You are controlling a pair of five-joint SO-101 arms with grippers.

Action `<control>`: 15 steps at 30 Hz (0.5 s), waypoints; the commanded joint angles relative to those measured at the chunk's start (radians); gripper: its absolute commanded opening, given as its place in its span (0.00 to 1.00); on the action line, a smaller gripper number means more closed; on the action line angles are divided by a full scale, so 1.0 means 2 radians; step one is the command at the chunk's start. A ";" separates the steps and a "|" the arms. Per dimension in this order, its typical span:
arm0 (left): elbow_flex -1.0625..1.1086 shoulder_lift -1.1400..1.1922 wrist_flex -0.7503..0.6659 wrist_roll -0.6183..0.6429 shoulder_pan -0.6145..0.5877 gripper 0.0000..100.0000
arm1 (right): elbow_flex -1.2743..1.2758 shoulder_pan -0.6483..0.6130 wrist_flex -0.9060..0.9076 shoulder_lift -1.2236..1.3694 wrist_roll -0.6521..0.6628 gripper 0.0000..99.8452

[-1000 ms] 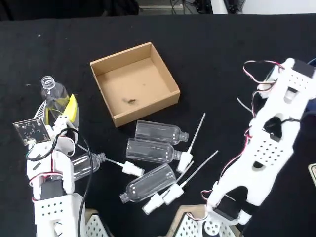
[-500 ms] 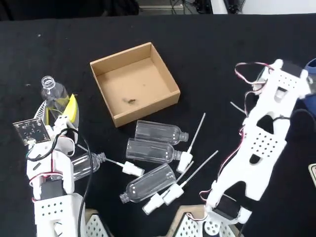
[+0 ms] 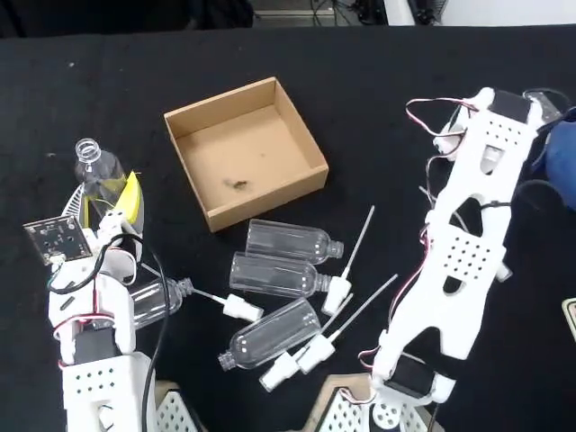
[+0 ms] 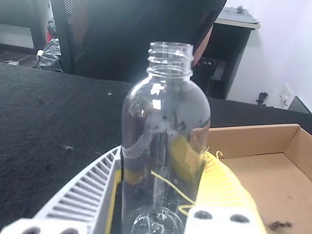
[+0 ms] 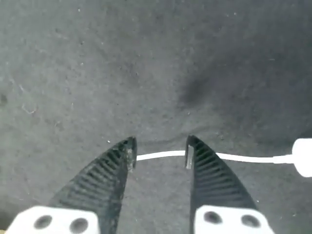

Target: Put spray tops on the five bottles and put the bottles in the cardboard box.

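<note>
Capping step: the left pincer [image 4: 163, 204] clamps an upright uncapped bottle [image 4: 165, 122] beside the cardboard box [image 4: 258, 161], and the right pincer [image 5: 158, 152] (jaws apart, low over the counter [image 5: 146, 58]) straddles the tube of what appears to be a spray top [image 5: 303, 157], so the next move calls for closing, lifting and inserting.

Three bottles [image 3: 274, 274] before cardboard box [image 3: 266, 195], spray tops [image 3: 337, 294] beside, lone bottle [image 3: 97, 169] left

You've got a black cloth [image 3: 405, 99] over the whole table, with lint specks on it. Past the far edge in the high view there are tangled dark cables [image 3: 346, 11] and a white surface [image 3: 490, 9]. The left wrist view, behind the table, shows a black chair back [image 4: 107, 39], a dark desk [image 4: 229, 63] with a pale top, and a white wall [image 4: 287, 44] with what looks like a socket [image 4: 285, 96] low on it.
</note>
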 commanded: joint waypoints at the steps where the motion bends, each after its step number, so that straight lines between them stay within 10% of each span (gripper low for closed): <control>1: 0.012 -0.009 -0.012 0.001 -0.001 0.03 | -0.015 -0.012 0.005 -0.010 -0.045 0.15; 6: 0.012 -0.010 -0.012 0.001 -0.001 0.03 | -0.011 -0.022 -0.008 -0.002 -0.125 0.15; 15: 0.012 -0.010 -0.012 0.001 -0.001 0.03 | 0.003 -0.037 0.013 0.013 -0.065 0.15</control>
